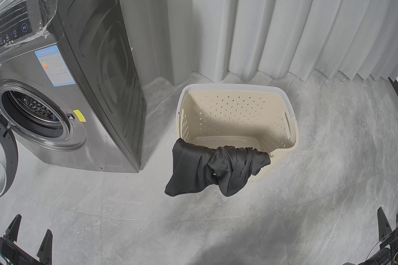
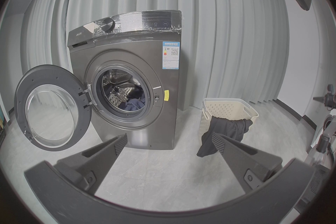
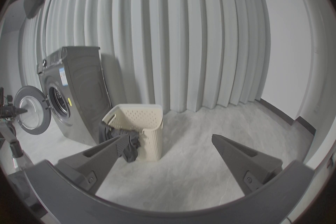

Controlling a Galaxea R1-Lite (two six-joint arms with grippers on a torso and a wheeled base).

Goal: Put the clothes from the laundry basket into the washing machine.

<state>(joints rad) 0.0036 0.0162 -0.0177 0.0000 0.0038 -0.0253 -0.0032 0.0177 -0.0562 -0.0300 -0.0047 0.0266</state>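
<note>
Next, with left hand point(image 2: 168, 136) and right hand point(image 3: 169, 137) spread empty, pinch the black garment point(image 1: 207, 168) bunched over the laundry basket point(image 1: 236, 87) rim.

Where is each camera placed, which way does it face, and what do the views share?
Head view: on the head, looking down at basket and washing machine; left hand and right hand tips at the lower corners.
Left wrist view: on the left wrist, facing the machine's open door; left hand's fingers in front.
Right wrist view: on the right wrist, facing basket and curtain; right hand's fingers in front.
Shared: dark garment over the basket's rim.
</note>
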